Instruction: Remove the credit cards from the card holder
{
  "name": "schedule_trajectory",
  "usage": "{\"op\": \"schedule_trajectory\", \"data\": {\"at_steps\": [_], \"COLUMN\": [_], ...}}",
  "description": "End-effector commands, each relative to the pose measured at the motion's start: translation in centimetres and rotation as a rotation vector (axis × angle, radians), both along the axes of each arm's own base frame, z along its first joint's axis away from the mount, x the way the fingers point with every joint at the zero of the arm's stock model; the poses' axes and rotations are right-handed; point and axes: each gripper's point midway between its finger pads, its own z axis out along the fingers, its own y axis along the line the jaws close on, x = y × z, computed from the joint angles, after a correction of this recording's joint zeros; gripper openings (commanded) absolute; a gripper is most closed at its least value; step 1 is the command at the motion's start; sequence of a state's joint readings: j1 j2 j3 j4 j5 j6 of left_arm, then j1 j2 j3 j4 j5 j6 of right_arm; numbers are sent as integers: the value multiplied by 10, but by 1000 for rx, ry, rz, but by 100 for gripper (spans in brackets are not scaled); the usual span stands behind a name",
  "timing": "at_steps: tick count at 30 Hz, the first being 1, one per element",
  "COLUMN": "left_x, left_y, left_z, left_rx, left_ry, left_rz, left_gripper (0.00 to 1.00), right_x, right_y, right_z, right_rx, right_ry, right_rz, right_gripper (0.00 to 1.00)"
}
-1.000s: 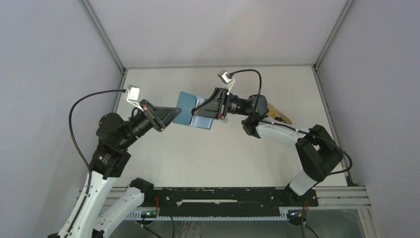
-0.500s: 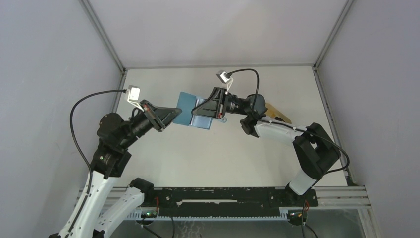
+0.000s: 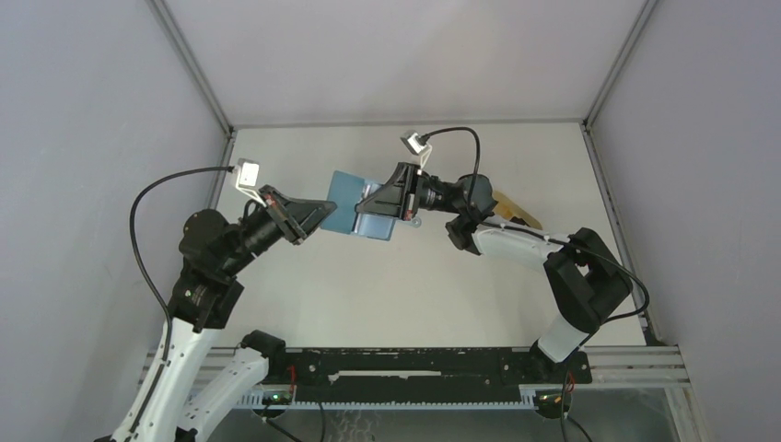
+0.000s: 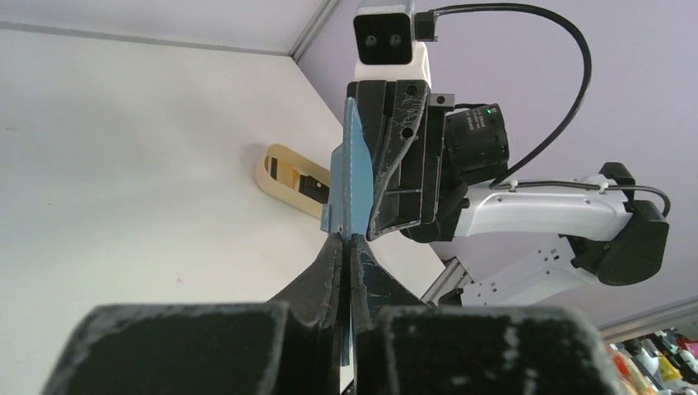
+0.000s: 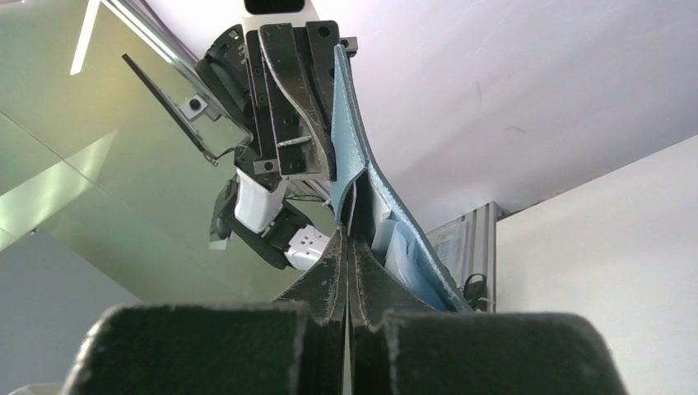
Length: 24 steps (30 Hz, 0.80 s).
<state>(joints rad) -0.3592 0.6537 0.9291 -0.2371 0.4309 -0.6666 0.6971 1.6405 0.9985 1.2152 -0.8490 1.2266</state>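
Teal-blue card holder [image 3: 347,196] + tan tray

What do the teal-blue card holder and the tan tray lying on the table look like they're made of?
Teal-blue folding card holder: likely soft leather or faux leather, matte; its grainy flap bends in a curve. Pale tan open tray: probably stiff plastic, smooth; hollow with rounded ends, sheen unclear.

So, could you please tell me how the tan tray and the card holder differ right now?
The tan tray lies flat on the table; the card holder is held above it. The tan tray is untouched; the card holder is pinched by the left gripper and right gripper. Only the card holder is thin.
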Motion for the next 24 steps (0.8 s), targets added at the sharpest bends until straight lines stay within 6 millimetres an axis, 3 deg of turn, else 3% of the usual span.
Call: {"op": "schedule_trajectory", "data": {"at_steps": [1,4,8,24], "left_x": [3,2,0,-2], "left_y": [6,7,8,15], "left_z": [-11,-9,-6,0], "left_rx": [9,6,-5,-15], "left_ry": [29,24,13,-27], "left_rz": [21,23,21,37], "left_gripper": [13,19,1,0], "right_x": [-5,-2,0,7], "right_y": [-2,-1,1,-2], "right_z": [20,12,7,-33], "right_rx": [34,-5,-32,-138], "right_ry": [-81,-74,-67,-20], "right_rz": [-6,-25,-31,-54], "right_gripper": [0,0,0,0]}}
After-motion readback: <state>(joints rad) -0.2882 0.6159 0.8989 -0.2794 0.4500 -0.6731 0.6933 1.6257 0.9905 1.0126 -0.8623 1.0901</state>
